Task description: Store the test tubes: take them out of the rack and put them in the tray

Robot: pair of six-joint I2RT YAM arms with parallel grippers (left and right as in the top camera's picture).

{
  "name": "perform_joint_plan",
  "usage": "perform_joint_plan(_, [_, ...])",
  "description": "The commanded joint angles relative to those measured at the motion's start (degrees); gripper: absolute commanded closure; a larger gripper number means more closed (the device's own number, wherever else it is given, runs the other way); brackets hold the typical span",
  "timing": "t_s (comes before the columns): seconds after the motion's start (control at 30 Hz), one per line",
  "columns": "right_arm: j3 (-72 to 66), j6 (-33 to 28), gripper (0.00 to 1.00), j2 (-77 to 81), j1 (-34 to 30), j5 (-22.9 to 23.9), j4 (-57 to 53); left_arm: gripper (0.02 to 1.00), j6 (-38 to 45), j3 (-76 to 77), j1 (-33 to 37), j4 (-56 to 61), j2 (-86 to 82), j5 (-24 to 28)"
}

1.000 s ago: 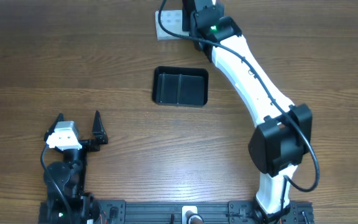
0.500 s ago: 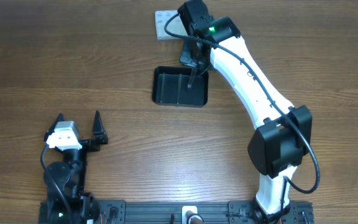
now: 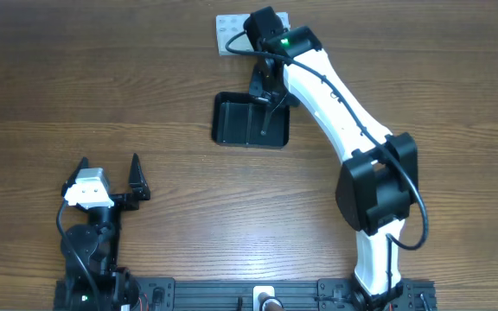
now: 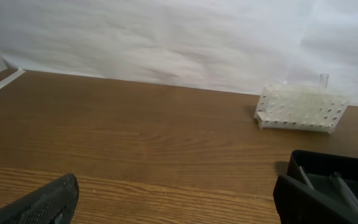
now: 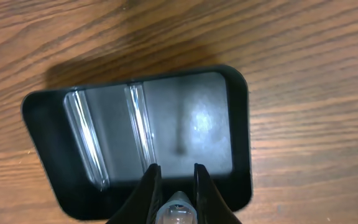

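While right gripper (image 5: 176,179) grips test tube (image 5: 176,216), tray (image 5: 242,137) below holds two tubes (image 5: 86,140).

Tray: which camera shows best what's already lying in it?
The right wrist view: it looks straight down into the tray, with two test tubes clear on its floor. The top view shows the tray partly under the right arm; the left wrist view catches one corner at a low angle.
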Motion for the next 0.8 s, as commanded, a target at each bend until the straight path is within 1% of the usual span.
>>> perform_joint_plan(0.03, [0.74,0.37,0.989,1.20,1.22,2.73,0.42,0.020,0.81,-0.28,0.28,-0.02,-0.35,-0.11])
perform_joint_plan(0.1, [0.74,0.37,0.993,1.55,1.25,3.32,0.44,0.027,0.81,-0.28,0.28,-0.02,-0.35,-0.11])
perform_joint_plan(0.67, [0.74,0.39,0.969,7.98,1.64,2.80,1.79,0.020,0.81,-0.28,0.28,-0.02,-0.35,-0.11])
perform_joint_plan(0.73, [0.74,0.39,0.945,8.50,1.66,2.82,2.16,0.020,0.81,-0.28,0.28,-0.02,-0.35,-0.11])
perform_joint_plan(0.8, [0.74,0.39,0.873,9.22,1.70,2.82,2.62,0.020,0.81,-0.28,0.28,-0.02,-0.35,-0.11])
